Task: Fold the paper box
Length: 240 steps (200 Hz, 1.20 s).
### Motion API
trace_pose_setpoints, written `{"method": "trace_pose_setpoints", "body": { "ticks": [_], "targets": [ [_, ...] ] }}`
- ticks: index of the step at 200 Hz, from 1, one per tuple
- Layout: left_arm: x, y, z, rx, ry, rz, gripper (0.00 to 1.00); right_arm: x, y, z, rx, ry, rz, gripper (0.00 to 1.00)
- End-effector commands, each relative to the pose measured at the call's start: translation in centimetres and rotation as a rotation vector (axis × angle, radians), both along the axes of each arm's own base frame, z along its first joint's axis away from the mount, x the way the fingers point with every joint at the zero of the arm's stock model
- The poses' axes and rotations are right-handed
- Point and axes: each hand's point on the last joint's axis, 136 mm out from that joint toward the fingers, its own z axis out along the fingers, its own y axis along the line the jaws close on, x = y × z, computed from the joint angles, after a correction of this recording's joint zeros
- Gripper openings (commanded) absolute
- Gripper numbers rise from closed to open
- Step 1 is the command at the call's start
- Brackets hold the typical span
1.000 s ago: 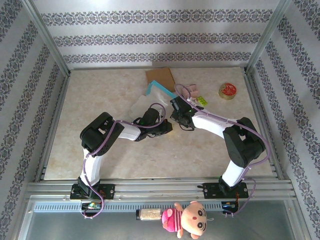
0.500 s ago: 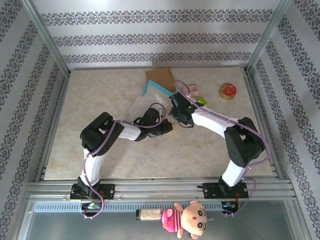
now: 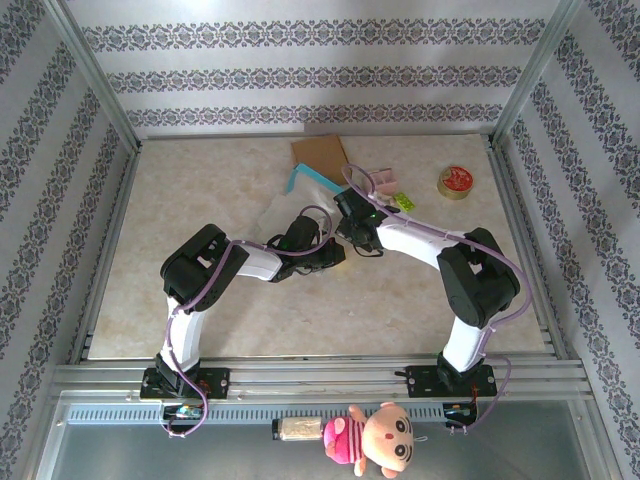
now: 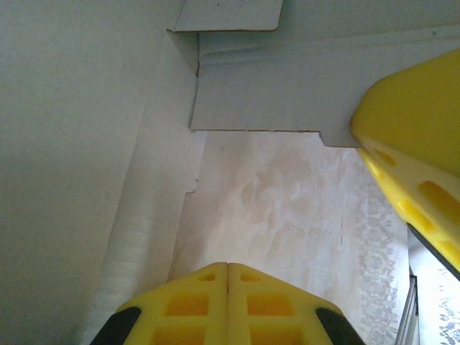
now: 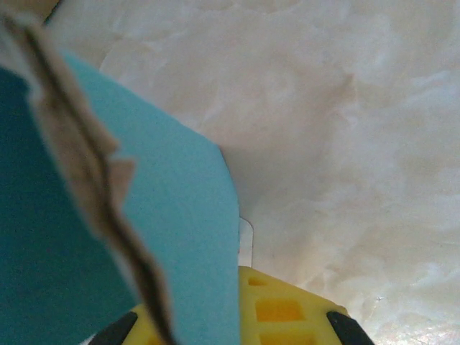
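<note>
At the near edge lies a pink doll (image 3: pixel 372 440). Farther in, at the middle of the counter (image 3: pixel 200 190), the left end effector (image 4: pixel 228 269) has its yellow fingers pressed together with nothing between them. The white paper box (image 4: pixel 86 144) lies just beyond it, a bit to the left. Close by on the right, the right end effector (image 3: pixel 345 208) is pinching the box's blue flap (image 5: pixel 187 208), which tilts up off the counter. Past them lie a brown card (image 3: pixel 320 152) and, far right, a round red tin (image 3: pixel 456 182).
</note>
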Motion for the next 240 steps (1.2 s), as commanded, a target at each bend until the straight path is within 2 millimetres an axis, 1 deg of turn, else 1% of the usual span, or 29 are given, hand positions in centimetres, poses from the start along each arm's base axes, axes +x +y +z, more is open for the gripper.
{"method": "trace_pose_setpoints", "body": {
  "ticks": [1, 26, 47, 61, 82, 102, 122, 128, 137, 143, 145, 150, 153, 157, 159, 164, 166, 175, 183, 187, 197, 206, 208, 210, 213, 221, 230, 235, 240],
  "targets": [
    [-0.1, 1.3, -0.9, 0.039, 0.016, 0.028, 0.0, -1.2, -0.4, -1.7, -0.052, 0.05, 0.008, 0.09],
    [0.1, 1.7, 0.9, 0.038, -0.031, 0.044, 0.14, -1.2, -0.8, -1.7, -0.08, 0.052, 0.014, 0.09],
    [0.3, 2.3, 2.4, 0.039, -0.073, 0.072, 0.2, -1.4, -1.0, -1.9, -0.094, 0.06, 0.014, 0.09],
    [0.1, 2.7, 3.0, 0.032, -0.088, 0.082, 0.24, -1.5, -1.2, -2.0, -0.098, 0.063, 0.013, 0.09],
    [-0.2, 3.3, 3.7, 0.025, -0.108, 0.101, 0.24, -1.4, -1.1, -2.0, -0.1, 0.063, 0.016, 0.09],
    [-0.5, 4.1, 5.2, 0.017, -0.157, 0.125, 0.24, -1.5, -1.2, -2.0, -0.102, 0.064, 0.014, 0.09],
    [-0.6, 5.7, 7.7, 0.015, -0.226, 0.182, 0.23, -1.4, -1.1, -1.9, -0.105, 0.061, 0.019, 0.08],
    [-0.5, 6.4, 9.0, 0.018, -0.257, 0.206, 0.22, -1.4, -1.2, -2.0, -0.109, 0.064, 0.022, 0.09],
    [-0.4, 7.7, 10.5, 0.044, -0.286, 0.251, 0.21, -1.4, -1.1, -1.9, -0.112, 0.063, 0.026, 0.08],
    [-0.1, 8.5, 11.9, 0.064, -0.309, 0.28, 0.21, -1.4, -1.2, -1.9, -0.115, 0.061, 0.03, 0.08],
    [-0.2, 8.9, 12.0, 0.081, -0.304, 0.288, 0.21, -1.3, -1.2, -1.9, -0.117, 0.06, 0.032, 0.08],
    [0.1, 9.9, 12.8, 0.119, -0.304, 0.319, 0.21, -1.3, -1.2, -1.9, -0.121, 0.059, 0.036, 0.08],
    [0.4, 10.5, 13.7, 0.133, -0.315, 0.34, 0.21, -1.3, -1.2, -1.8, -0.122, 0.057, 0.038, 0.08],
    [0.4, 11.5, 13.7, 0.179, -0.297, 0.357, 0.21, -1.3, -1.2, -1.8, -0.127, 0.056, 0.043, 0.09],
    [0.7, 11.9, 14.4, 0.19, -0.306, 0.37, 0.22, -1.3, -1.2, -1.8, -0.128, 0.055, 0.046, 0.08],
    [1.0, 12.7, 15.2, 0.229, -0.302, 0.381, 0.24, -1.2, -1.2, -1.7, -0.132, 0.053, 0.052, 0.08],
    [1.3, 13.1, 15.7, 0.24, -0.307, 0.388, 0.25, -1.2, -1.2, -1.7, -0.136, 0.051, 0.056, 0.08],
    [2.0, 14.5, 16.5, 0.3, -0.288, 0.382, 0.3, -1.2, -1.2, -1.6, -0.148, 0.048, 0.067, 0.08],
    [3.2, 15.9, 17.8, 0.33, -0.273, 0.381, 0.33, -1.1, -1.2, -1.5, -0.155, 0.042, 0.076, 0.08],
    [3.8, 16.2, 18.5, 0.331, -0.273, 0.373, 0.36, -1.1, -1.2, -1.4, -0.16, 0.039, 0.081, 0.09],
    [5.1, 17.3, 19.3, 0.328, -0.244, 0.346, 0.42, -1.0, -1.2, -1.3, -0.174, 0.031, 0.094, 0.08],
    [6.4, 17.9, 19.5, 0.317, -0.213, 0.322, 0.48, -0.9, -1.2, -1.1, -0.188, 0.023, 0.106, 0.08],
    [6.8, 18.0, 19.9, 0.311, -0.214, 0.316, 0.49, -0.9, -1.1, -1.1, -0.19, 0.022, 0.108, 0.09],
    [7.0, 18.1, 19.6, 0.311, -0.201, 0.31, 0.5, -0.9, -1.1, -1.1, -0.193, 0.02, 0.11, 0.09],
    [7.5, 18.1, 19.9, 0.305, -0.201, 0.299, 0.53, -0.9, -1.1, -1.0, -0.197, 0.018, 0.115, 0.08],
    [8.4, 18.4, 19.8, 0.304, -0.176, 0.271, 0.58, -0.8, -1.0, -0.9, -0.208, 0.011, 0.125, 0.08],
    [9.5, 18.4, 19.7, 0.309, -0.162, 0.237, 0.63, -0.7, -0.9, -0.8, -0.219, 0.005, 0.137, 0.08],
    [9.7, 18.1, 19.3, 0.307, -0.144, 0.211, 0.66, -0.6, -0.8, -0.6, -0.223, -0.001, 0.14, 0.08],
    [10.1, 17.9, 19.4, 0.298, -0.136, 0.191, 0.68, -0.6, -0.8, -0.6, -0.228, -0.002, 0.147, 0.08]
  ]
}}
